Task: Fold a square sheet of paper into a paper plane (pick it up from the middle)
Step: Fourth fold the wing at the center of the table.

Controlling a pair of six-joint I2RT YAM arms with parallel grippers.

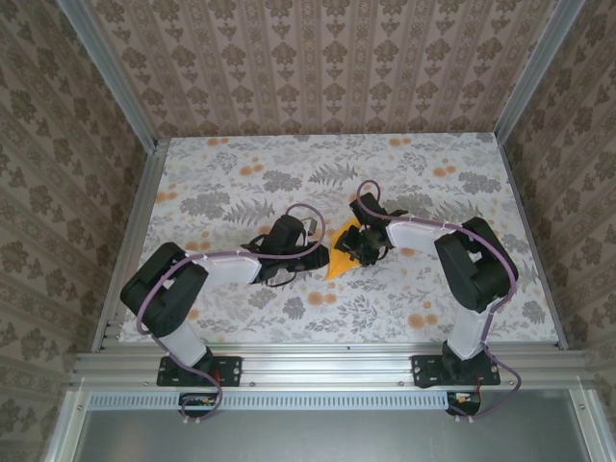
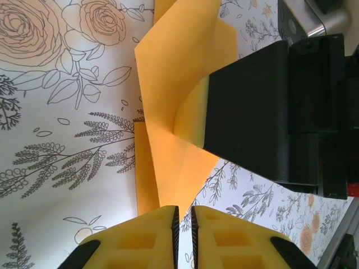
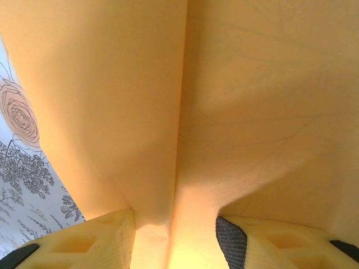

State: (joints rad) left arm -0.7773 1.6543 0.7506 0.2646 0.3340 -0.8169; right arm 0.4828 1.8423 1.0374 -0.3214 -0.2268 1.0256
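Observation:
The orange sheet of paper (image 1: 339,260) lies partly folded at the table's middle, between the two grippers, with one pointed end towards the near edge. In the left wrist view the paper (image 2: 174,73) shows raised creases, and its tip ends just in front of my left gripper (image 2: 182,208). That gripper's yellow fingers stand almost together with only tablecloth in the slit. One of the right gripper's fingers (image 2: 247,106) rests on the paper's far side. My right gripper (image 3: 175,221) is open, and a creased fold of paper (image 3: 185,101) lies across the gap between its fingers.
A flower-printed cloth (image 1: 241,183) covers the table. Aluminium rails (image 1: 135,212) and wallpapered walls close in the left, right and far sides. The left gripper (image 1: 310,252) and right gripper (image 1: 358,245) stand close together over the paper.

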